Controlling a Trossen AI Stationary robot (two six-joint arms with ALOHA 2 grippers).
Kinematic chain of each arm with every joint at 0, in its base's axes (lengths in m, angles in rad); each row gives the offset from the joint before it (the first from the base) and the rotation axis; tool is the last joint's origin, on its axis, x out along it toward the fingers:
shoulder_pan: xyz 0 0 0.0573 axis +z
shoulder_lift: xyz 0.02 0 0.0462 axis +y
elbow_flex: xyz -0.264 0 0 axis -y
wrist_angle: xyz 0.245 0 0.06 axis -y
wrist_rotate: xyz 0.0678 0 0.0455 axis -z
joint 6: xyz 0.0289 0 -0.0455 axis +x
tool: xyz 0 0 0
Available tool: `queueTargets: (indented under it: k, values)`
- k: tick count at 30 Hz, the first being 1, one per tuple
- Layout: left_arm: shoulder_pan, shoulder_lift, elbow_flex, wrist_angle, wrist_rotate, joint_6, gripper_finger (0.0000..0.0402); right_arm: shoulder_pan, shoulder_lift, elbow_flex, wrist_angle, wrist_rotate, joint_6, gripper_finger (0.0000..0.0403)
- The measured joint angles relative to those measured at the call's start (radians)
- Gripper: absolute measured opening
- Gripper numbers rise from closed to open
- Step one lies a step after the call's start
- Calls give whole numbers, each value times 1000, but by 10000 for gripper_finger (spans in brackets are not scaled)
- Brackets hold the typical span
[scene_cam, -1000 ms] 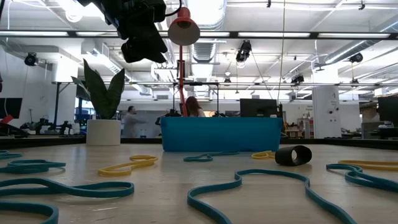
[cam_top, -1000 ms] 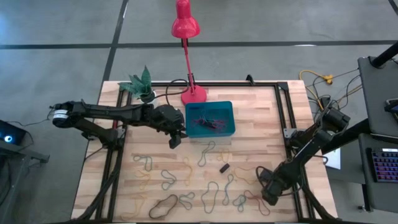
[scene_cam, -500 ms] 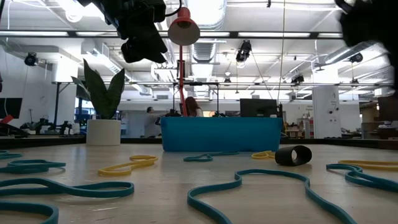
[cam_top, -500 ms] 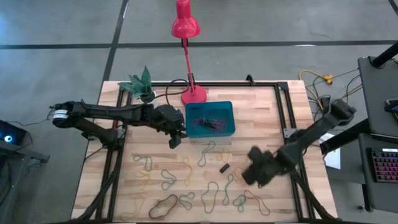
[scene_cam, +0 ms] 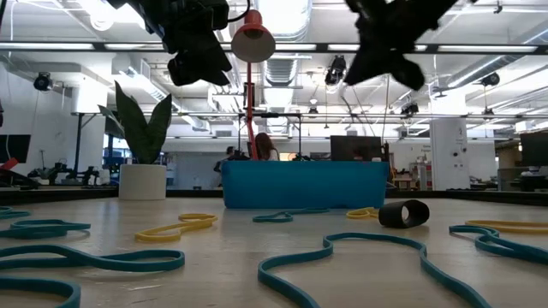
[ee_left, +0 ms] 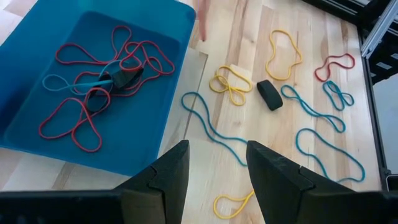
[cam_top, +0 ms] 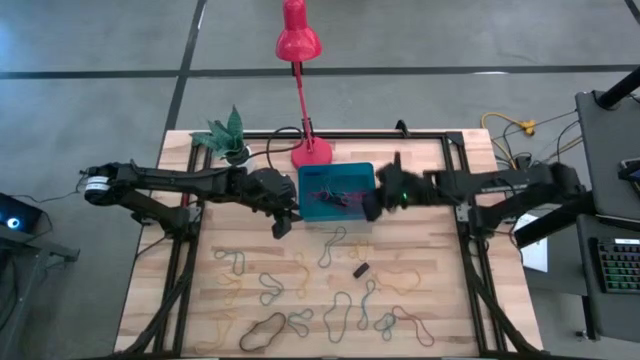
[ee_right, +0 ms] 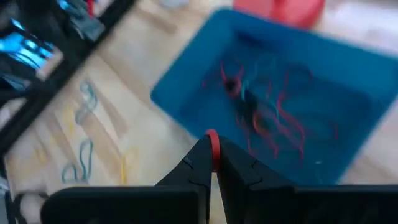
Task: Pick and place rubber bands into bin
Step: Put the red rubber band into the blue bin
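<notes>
Pale wooden-plank counter point(cam_top: 420, 250), seen from above, with the shallow rectangular teal-blue plastic bin point(cam_top: 337, 191) at its far centre, just in front of the round base of the red desk lamp point(cam_top: 311, 152). The bin holds a tangle of red and blue rubber bands point(ee_left: 102, 81). More loose rubber bands in teal, yellow, tan and dark colours point(cam_top: 340, 312) lie scattered over the near half of the counter, well apart from both tools; a small black cylindrical object point(cam_top: 361, 269) lies among them.

The right tool point(cam_top: 372, 205) is at the bin's right edge, above the wall. Its fingers point(ee_right: 200, 163) are pressed almost together, pinching a small red rubber band point(ee_right: 213, 144) whose loop shows just above the fingertips, with the bin directly beyond it in the right wrist view. One second earlier this arm was low over the near right corner of the counter; half a second earlier it was midway, near the black object; it has now swung across to the bin.

The left tool point(cam_top: 281, 222) hovers just beside the bin's near left corner, its position unchanged across the three moments. Its two fingers point(ee_left: 171, 177) stand moderately apart with nothing between them. In the low view both tools hang above the bin's height.
</notes>
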Motion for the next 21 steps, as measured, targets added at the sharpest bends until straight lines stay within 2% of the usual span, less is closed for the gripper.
queueTargets:
  k: [4, 7, 11, 14, 17, 21]
  values:
    - [0, 0, 0, 0, 0, -1, 144, -103, 39, 27, 18, -58, -65, 8]
    - [0, 0, 0, -2, 0, -2, 144, -139, 79, 32, 14, -90, -76, 8]
    - [0, 0, 0, -2, 0, -2, 144, -145, 161, 31, -13, -108, -43, 8]
    - [0, 0, 0, -1, 0, -2, 144, -141, 238, 31, -52, -162, -22, 14]
    - [0, 0, 0, -1, 0, -2, 144, -118, 318, 31, -91, -214, -8, 42]
    - [0, 0, 0, -1, 0, -4, 144, -69, 384, 32, -84, -230, 7, 105]
